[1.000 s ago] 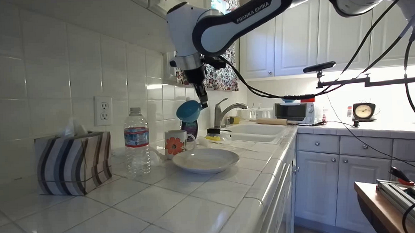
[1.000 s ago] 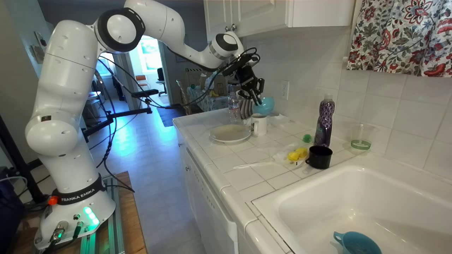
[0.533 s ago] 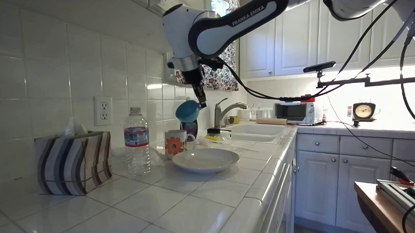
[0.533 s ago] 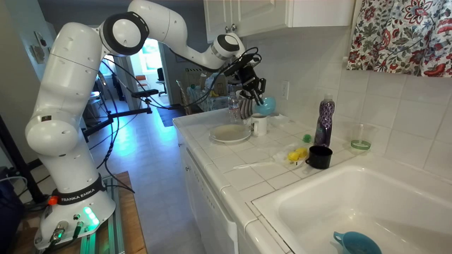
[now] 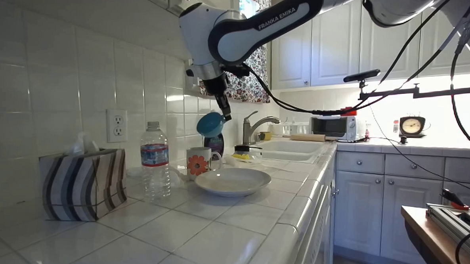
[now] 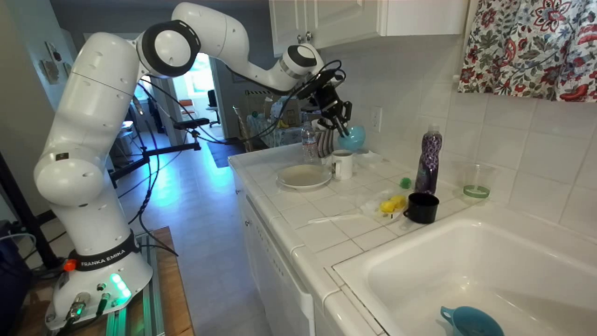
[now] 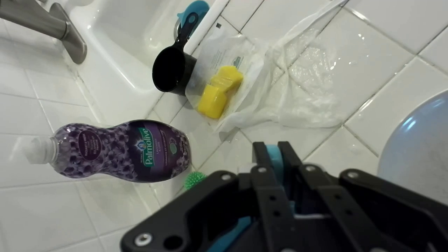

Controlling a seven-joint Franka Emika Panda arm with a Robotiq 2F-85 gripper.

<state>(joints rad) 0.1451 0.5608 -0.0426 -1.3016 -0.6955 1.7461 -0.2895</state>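
My gripper (image 5: 228, 117) is shut on the handle of a light blue cup (image 5: 210, 125). It holds the cup tilted in the air, near the tiled wall and above the counter. Both show in an exterior view, the gripper (image 6: 344, 133) and the cup (image 6: 354, 138). In the wrist view the gripper (image 7: 272, 145) has the blue handle (image 7: 275, 157) between its two fingers; most of the cup is hidden behind them. A white mug with an orange flower (image 5: 198, 163) stands below the cup. A white plate (image 5: 233, 181) lies in front of the mug.
A purple soap bottle (image 7: 154, 150), a black measuring cup (image 7: 171, 70), yellow pieces on plastic (image 7: 220, 92) and a green spiky ball (image 7: 194, 179) are near the sink (image 6: 419, 261). Another blue cup (image 6: 473, 322) is in it. A water bottle (image 5: 155, 175) and tissue box (image 5: 84, 186) stand beyond.
The gripper and the held cup have shifted slightly toward the tiled wall and a little upward. The grip on the cup handle looks the same; the things on the counter have not moved.
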